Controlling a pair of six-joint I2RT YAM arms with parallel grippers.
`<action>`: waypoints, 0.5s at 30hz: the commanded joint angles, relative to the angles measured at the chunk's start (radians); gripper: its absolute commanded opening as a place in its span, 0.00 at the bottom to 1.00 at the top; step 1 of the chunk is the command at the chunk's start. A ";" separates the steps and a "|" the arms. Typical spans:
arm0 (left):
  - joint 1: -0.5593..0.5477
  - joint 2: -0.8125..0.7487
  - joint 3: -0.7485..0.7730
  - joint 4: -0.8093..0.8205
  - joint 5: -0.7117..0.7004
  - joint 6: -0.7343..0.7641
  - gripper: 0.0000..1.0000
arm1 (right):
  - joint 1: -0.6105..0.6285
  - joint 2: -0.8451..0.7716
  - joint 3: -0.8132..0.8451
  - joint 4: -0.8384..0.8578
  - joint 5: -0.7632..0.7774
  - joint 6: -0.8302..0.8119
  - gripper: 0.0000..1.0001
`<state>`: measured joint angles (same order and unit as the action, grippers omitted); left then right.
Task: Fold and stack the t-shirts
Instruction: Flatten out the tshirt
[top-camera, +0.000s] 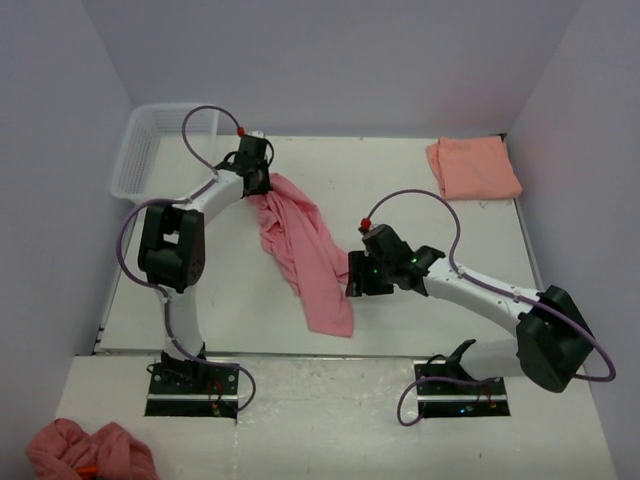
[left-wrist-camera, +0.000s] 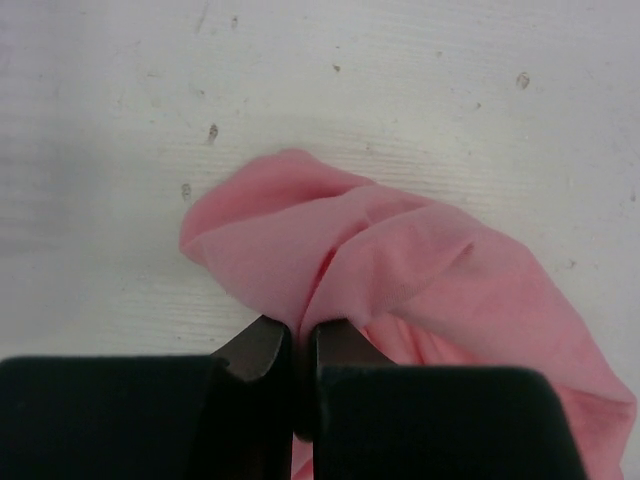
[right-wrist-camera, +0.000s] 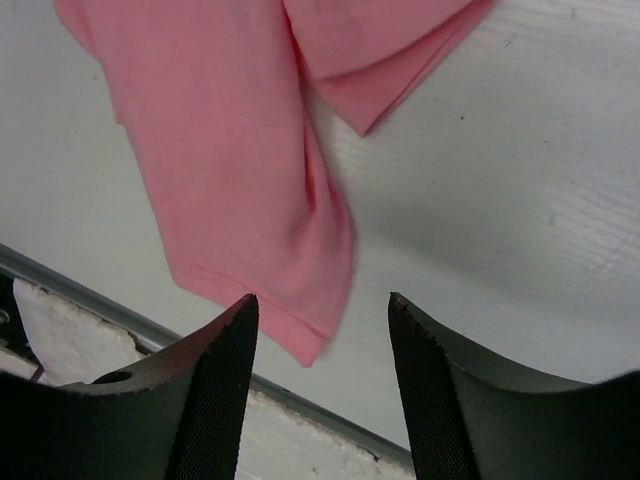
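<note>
Partly hidden pink shirt (top-camera: 300, 250), corner pinched

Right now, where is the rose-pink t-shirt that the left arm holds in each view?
Top external: rose-pink t-shirt at centre, a long strip from the left gripper toward the near edge.
Left wrist: the shirt fills centre to lower right, bunched, pinched in the shut jaws.
Right wrist: the shirt is upper left, its hem just above the right gripper, jaws open.
Shared landmark: the white table under it in all views.
</note>
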<state>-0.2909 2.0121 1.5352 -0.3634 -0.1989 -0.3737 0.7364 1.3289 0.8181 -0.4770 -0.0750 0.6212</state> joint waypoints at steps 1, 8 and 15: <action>0.035 -0.009 0.037 0.012 -0.042 0.022 0.00 | 0.043 -0.007 -0.040 0.100 -0.014 0.087 0.56; 0.050 -0.007 0.040 -0.011 -0.054 0.022 0.00 | 0.110 -0.034 -0.138 0.141 0.021 0.186 0.54; 0.050 -0.019 0.014 0.011 -0.020 0.018 0.00 | 0.120 -0.017 -0.181 0.167 0.052 0.218 0.52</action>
<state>-0.2470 2.0125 1.5356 -0.3813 -0.2207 -0.3733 0.8505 1.3209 0.6430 -0.3649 -0.0612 0.7944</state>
